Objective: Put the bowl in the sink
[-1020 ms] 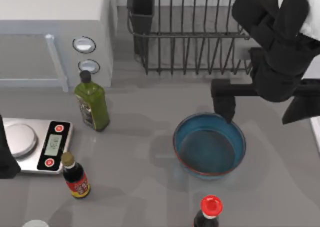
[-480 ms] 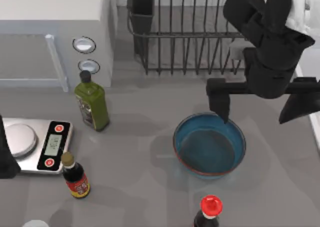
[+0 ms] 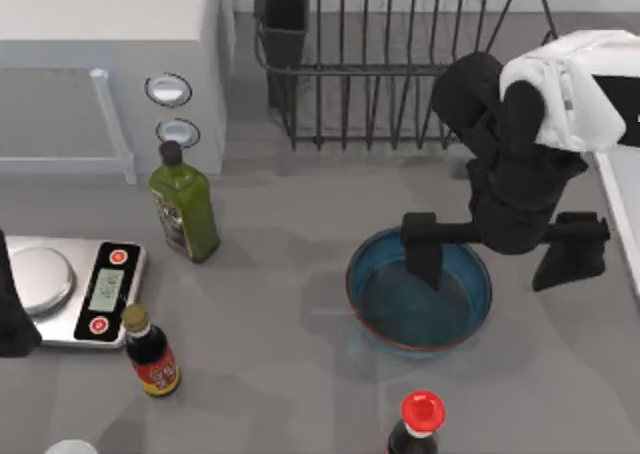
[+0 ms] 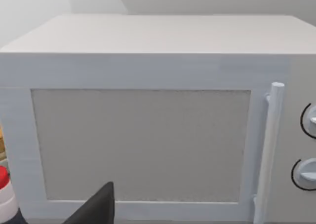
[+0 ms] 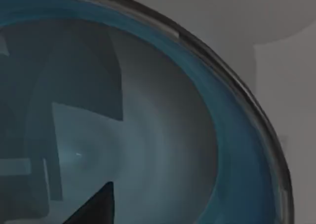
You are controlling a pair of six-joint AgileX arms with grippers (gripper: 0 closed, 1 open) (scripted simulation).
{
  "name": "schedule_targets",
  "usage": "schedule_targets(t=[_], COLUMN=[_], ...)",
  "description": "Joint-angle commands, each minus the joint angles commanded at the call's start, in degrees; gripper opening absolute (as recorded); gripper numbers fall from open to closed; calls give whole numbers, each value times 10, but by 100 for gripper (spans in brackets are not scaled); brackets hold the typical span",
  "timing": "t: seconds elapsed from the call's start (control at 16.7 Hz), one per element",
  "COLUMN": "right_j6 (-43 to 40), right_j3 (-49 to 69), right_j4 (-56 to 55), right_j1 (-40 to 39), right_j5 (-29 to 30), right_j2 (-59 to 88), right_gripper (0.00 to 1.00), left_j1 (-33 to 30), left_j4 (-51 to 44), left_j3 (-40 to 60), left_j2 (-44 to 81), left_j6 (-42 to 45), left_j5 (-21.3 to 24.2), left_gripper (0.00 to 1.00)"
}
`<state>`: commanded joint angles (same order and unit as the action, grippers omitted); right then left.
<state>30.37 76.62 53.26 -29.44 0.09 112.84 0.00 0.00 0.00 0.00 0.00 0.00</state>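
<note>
Nearest the table's front edge, a red-capped bottle (image 3: 421, 421) stands just below the bowl (image 3: 400, 314), which sits upright on the grey table (image 3: 280, 314), right of centre. My right gripper (image 3: 497, 264) straddles the bowl's right side, jaws wide apart: one finger (image 3: 421, 249) over the blue interior, the other outside the rim, possibly not touching. Sink (image 3: 618, 204) rim shows at the right edge, close by. Farther back, the dish rack (image 3: 380, 64). My left gripper (image 3: 12, 309) sits parked at the far left beside the scale (image 3: 75, 289); I cannot tell its jaws.
</note>
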Motion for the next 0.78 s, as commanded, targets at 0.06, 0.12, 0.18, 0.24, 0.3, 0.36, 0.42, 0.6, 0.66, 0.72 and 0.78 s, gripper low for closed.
schedule_targets(t=[0.06, 0.12, 0.18, 0.24, 0.3, 0.36, 0.42, 0.6, 0.66, 0.72, 0.78], right_j6=[0, 1, 1, 1, 1, 1, 1, 1, 1, 1, 1], right_j3=[-14, -23, -28, -28, -28, -28, -28, -28, -28, -28, -28], right_j4=[-18, -29, -35, -35, -35, -35, -35, -35, -35, -35, -35], right_j1=[0, -1, -1, -1, -1, -1, -1, -1, -1, -1, -1], right_j5=[0, 0, 0, 0, 0, 0, 0, 0, 0, 0, 0], right_j2=[6, 10, 12, 13, 13, 13, 13, 13, 13, 13, 13], right_gripper=[100, 100, 100, 100, 100, 100, 100, 77, 70, 62, 55], left_j1=[0, 0, 0, 0, 0, 0, 0, 0, 0, 0, 0], left_j4=[0, 0, 0, 0, 0, 0, 0, 0, 0, 0, 0], left_j3=[0, 0, 0, 0, 0, 0, 0, 0, 0, 0, 0], left_j2=[0, 0, 0, 0, 0, 0, 0, 0, 0, 0, 0], left_j6=[0, 0, 0, 0, 0, 0, 0, 0, 0, 0, 0], left_j5=[0, 0, 0, 0, 0, 0, 0, 0, 0, 0, 0], left_gripper=[100, 100, 100, 100, 100, 100, 100, 100, 100, 100, 100])
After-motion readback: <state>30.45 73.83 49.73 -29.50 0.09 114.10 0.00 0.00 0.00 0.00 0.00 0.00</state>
